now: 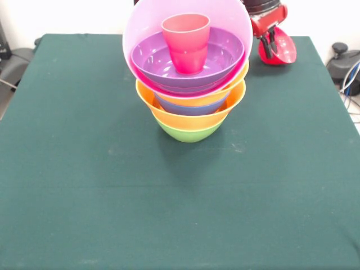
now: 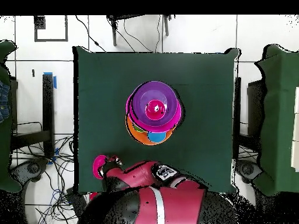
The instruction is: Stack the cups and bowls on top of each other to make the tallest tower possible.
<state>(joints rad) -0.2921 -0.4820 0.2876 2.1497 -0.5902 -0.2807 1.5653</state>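
Tower (image 1: 191, 84) of nested glossy plastic bowls stands mid-desk, red tapered plastic cup (image 1: 187, 42) uppermost. Pincer (image 1: 272, 40) grips small red plastic bowl (image 1: 279, 49) at desk's far edge. Judged step: carrying; next, centre it above cup.

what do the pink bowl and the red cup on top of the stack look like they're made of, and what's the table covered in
The pink bowl looks like thin glossy plastic: light shows through its wall. The red cup also seems plastic, smooth with a softer sheen. The table appears covered in dark green cloth, matte and faintly flecked, possibly felt; the weave cannot be made out.
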